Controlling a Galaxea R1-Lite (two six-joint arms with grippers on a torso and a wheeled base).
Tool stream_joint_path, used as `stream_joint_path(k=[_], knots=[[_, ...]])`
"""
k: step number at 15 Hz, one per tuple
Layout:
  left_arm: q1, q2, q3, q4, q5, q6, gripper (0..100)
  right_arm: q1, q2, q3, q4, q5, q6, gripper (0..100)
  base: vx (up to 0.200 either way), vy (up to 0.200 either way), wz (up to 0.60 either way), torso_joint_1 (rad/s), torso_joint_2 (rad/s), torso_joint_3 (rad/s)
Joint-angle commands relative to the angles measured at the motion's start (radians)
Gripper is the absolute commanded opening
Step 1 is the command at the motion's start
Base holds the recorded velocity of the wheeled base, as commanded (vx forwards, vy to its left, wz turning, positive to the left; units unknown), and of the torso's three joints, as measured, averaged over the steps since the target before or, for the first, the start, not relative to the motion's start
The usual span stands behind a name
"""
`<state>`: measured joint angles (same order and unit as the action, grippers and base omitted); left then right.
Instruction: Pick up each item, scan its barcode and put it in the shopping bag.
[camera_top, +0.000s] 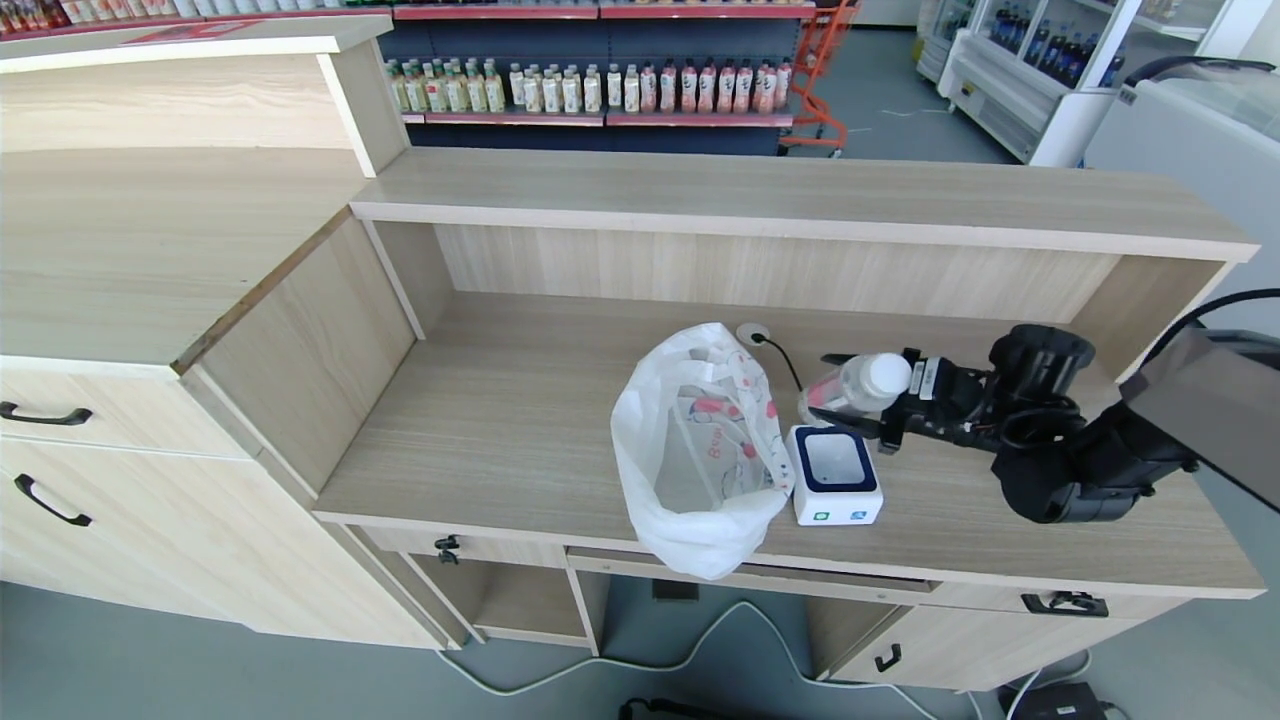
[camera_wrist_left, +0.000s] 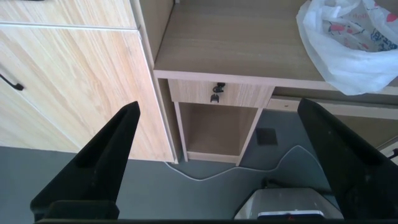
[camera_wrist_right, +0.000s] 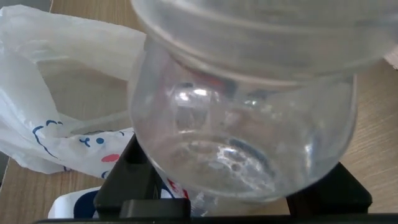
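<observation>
I had the right gripper (camera_top: 826, 386) clamped on the clear bottle (camera_top: 858, 386), which was held up in the air just behind the scanner (camera_top: 836, 473). The left gripper (camera_wrist_left: 219, 107) hung spread apart, well below and left of the scanner. The shopping bag (camera_top: 640, 440) slumped against the scanner's left side. I judged the slick bottle could twist in the jaws, or snag the bag's limp rim and drag it.

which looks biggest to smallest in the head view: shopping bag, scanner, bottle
1. shopping bag, clearly largest
2. scanner and bottle: they look alike, and the right gripper covers part of the bottle, so no ranking between them
</observation>
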<state>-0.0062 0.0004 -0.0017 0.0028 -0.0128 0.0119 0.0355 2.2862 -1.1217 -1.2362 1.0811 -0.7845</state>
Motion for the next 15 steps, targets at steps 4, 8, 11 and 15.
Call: stream_joint_path(k=[4, 8, 11, 15], knots=[[0.0, 0.0, 0.0, 0.0, 0.0, 0.0, 100, -0.134, -0.49, 0.129, 0.248, -0.357, 0.544, 0, 0.0, 0.0, 0.0, 0.0, 0.0, 0.0], [0.0, 0.0, 0.0, 0.0, -0.001, 0.0, 100, -0.276, -0.652, 0.333, 0.304, -0.423, 0.653, 0, 0.0, 0.0, 0.0, 0.0, 0.0, 0.0], [0.0, 0.0, 0.0, 0.0, 0.0, 0.0, 100, -0.327, -0.694, 0.408, 0.297, -0.446, 0.725, 0, 0.0, 0.0, 0.0, 0.0, 0.0, 0.0], [0.0, 0.0, 0.0, 0.0, 0.0, 0.0, 100, -0.229, -0.649, 0.344, 0.297, -0.659, 0.841, 0, 0.0, 0.0, 0.0, 0.0, 0.0, 0.0]])
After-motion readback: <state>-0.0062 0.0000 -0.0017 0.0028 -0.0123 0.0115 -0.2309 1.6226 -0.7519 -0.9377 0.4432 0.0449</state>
